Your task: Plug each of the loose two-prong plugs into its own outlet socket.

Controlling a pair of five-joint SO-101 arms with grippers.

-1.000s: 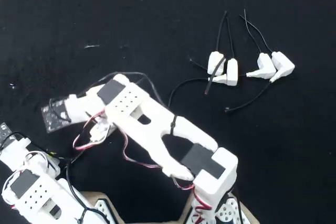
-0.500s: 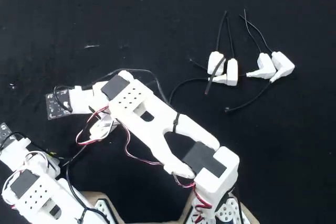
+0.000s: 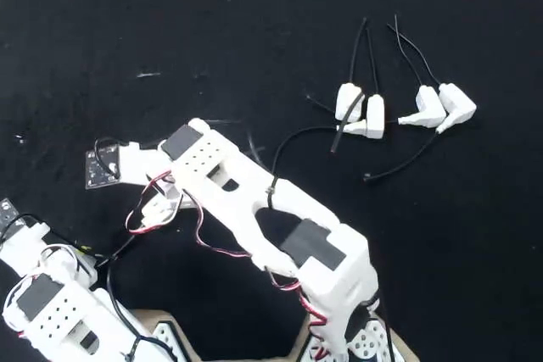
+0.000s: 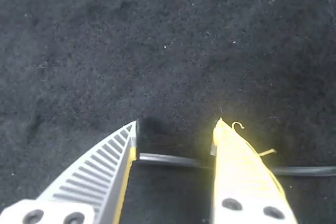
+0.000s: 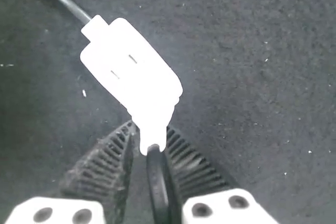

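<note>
Your right end effector has lowered slightly, carrying the socket.
It's clamped on just the socket's thin tail, which could twist loose; plugs lie upper right on the bench.

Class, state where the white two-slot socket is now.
Right wrist view: the socket is clamped by one end in the right gripper, black table behind it.

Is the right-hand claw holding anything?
Yes, the right gripper is shut on the narrow end of a white connector with two slots.
</note>
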